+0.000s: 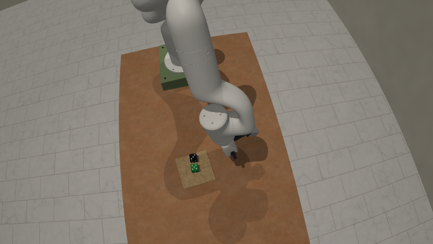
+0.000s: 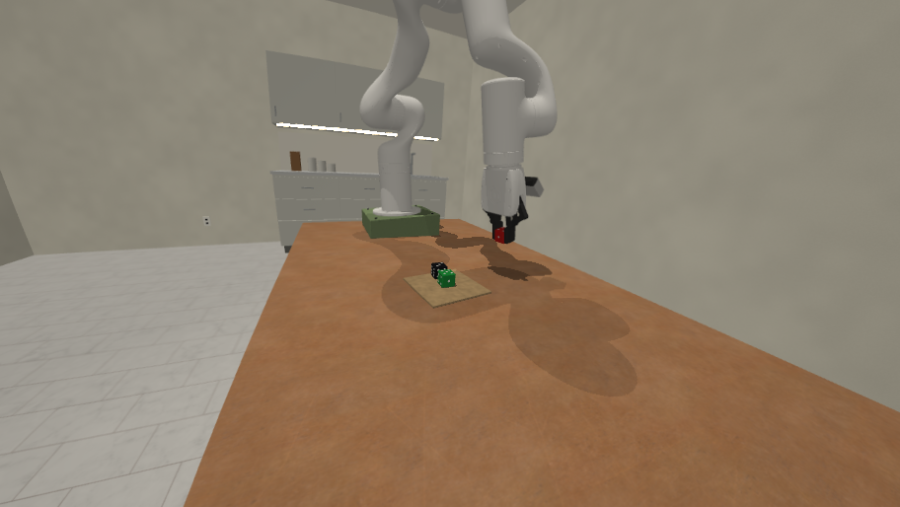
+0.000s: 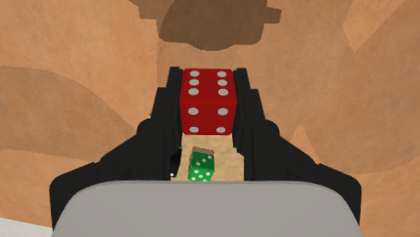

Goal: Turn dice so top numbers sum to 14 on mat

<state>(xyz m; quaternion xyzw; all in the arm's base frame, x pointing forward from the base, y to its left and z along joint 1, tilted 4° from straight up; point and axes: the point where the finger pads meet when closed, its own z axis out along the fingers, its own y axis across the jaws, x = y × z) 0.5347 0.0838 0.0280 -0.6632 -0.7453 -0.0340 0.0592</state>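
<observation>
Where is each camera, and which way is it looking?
Top: high above, looking down at the table, the mat and the bent arm.
Exterior: beyond the table's far end, facing the arm's base.
Wrist: on the arm, looking past the hand gripping the red die.
All three show the green die.

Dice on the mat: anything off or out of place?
Only two sit on the mat: the black die and the green die, both flat, close together. The red die is off it, held in the gripper above bare table beside the mat. Nothing tipped or damaged.
</observation>
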